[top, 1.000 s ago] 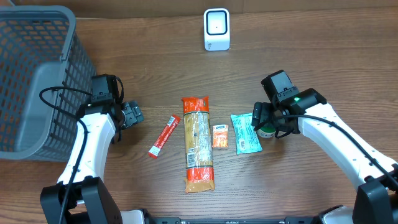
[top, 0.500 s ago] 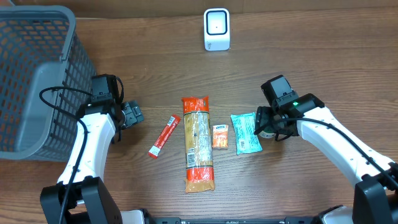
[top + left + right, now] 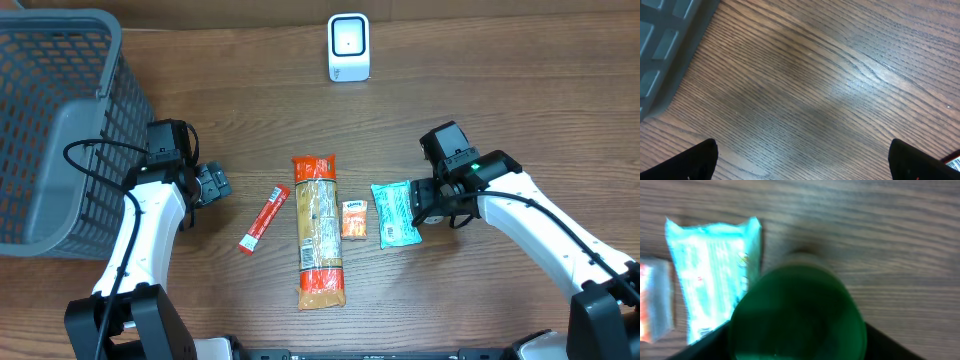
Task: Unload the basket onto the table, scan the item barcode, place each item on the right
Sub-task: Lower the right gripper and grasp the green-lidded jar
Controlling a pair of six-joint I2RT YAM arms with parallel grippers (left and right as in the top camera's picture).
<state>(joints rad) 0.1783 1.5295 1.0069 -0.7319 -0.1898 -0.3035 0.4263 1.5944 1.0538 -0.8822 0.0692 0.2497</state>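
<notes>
A round green-lidded container (image 3: pixel 797 312) fills the space between my right gripper's (image 3: pixel 797 342) fingers, and both dark fingers are open, not gripping it. From overhead that gripper (image 3: pixel 432 205) covers the container, just right of a teal packet (image 3: pixel 395 213). The white barcode scanner (image 3: pixel 348 47) stands at the back centre. My left gripper (image 3: pixel 214 185) hovers open over bare wood; in its wrist view (image 3: pixel 802 160) nothing lies between the fingers.
A long pasta bag (image 3: pixel 318 230), a small orange packet (image 3: pixel 353 219) and a red stick packet (image 3: pixel 264 219) lie in a row mid-table. A grey mesh basket (image 3: pixel 50 120) fills the far left, close behind the left arm.
My right gripper has shifted slightly toward the front and settled over the green-lidded container, which showed beside it before and is now covered. The left arm has not moved.
</notes>
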